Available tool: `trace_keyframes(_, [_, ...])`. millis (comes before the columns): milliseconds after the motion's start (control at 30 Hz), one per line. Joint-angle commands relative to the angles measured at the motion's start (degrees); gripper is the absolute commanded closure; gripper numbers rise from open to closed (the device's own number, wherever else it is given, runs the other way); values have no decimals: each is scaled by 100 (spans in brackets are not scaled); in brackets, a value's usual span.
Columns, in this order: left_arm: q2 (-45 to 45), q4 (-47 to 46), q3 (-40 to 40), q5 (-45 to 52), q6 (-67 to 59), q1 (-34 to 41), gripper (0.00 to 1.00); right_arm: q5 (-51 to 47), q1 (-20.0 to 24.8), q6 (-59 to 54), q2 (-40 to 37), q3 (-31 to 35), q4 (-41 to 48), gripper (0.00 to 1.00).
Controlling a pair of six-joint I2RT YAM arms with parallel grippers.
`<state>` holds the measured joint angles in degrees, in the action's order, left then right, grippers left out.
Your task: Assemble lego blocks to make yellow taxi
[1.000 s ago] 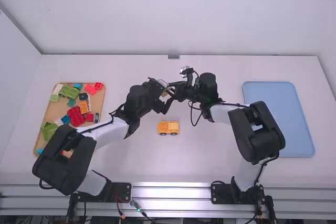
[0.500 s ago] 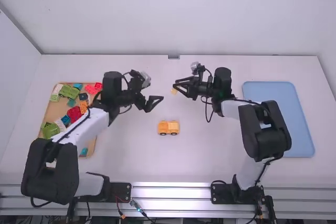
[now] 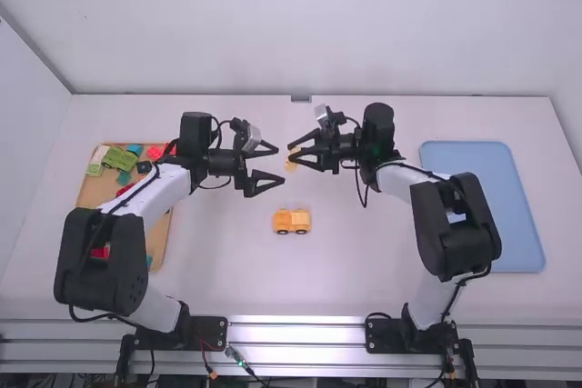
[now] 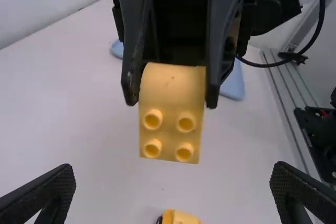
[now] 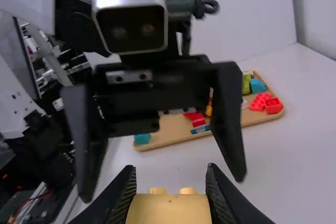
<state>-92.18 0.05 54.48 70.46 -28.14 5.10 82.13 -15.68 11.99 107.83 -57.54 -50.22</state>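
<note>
The left gripper (image 3: 280, 163) was wide apart and empty; the right gripper (image 3: 291, 154) pinched the yellow block (image 4: 169, 135) above the table (image 3: 364, 270). The yellow vehicle (image 3: 291, 221) stood nearby on it. An uneven second grasp could twist the block.

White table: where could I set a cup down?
Bare table lies between the yellow vehicle and the metal rail, and beyond the blue tray. It's crowded where the left end effector and right end effector face each other, and on the block tray.
</note>
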Motion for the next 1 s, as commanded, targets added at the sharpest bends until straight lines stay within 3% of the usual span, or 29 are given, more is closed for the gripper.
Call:
trace_keyframes(0, [-50, 81, 74, 439, -181, 15, 0, 251, -26, -28, 50, -142, -11, 79])
trace_keyframes(100, [-120, 184, 74, 625, -173, 15, 9, 350, -101, -31, 50, -142, -15, 79])
trace_keyframes(467, [-127, 168, 74, 282, -164, 245, 14, 205, -203, -52, 50, -142, -35, 81])
trace_keyframes(533, [-127, 197, 74, 68, -57, 343, 27, 208, -195, -50, 50, -142, -35, 81])
trace_keyframes(733, [-127, 210, 74, 20, -22, 385, 34, 205, -195, -92, 50, -131, -31, 81])
trace_keyframes(967, [-127, 352, 74, 61, 155, 258, 33, 208, -188, -389, 50, -131, 302, 81])
